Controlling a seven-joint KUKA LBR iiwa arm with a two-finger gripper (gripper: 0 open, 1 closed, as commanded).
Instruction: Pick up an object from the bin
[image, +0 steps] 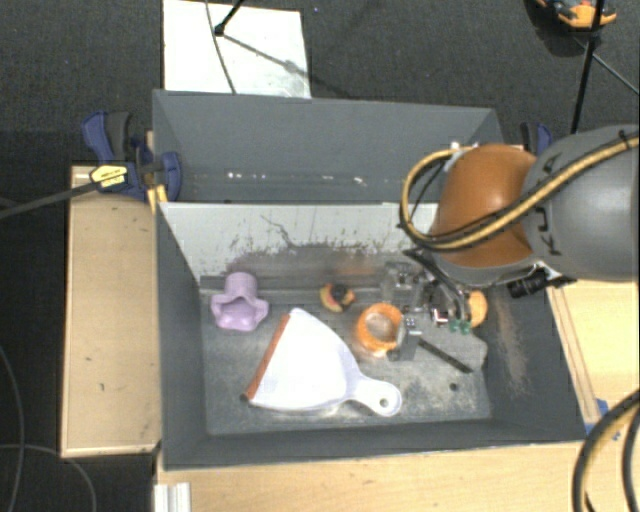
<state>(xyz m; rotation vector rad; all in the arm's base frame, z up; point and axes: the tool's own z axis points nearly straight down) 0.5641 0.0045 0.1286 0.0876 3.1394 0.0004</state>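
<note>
Camera view: my claw (414, 316) hangs low just right of the white scoop (305, 375), close by the small orange cup (380, 328) that sits there, likely so I can grab it, but I cannot tell how open my claw is.

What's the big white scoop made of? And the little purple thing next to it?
The white scoop looks like smooth, hard plastic: even colour, a moulded handle and a soft sheen. The purple thing seems to be matte plastic or rubber: rounded lumps, no shine. I can't tell which.
</note>
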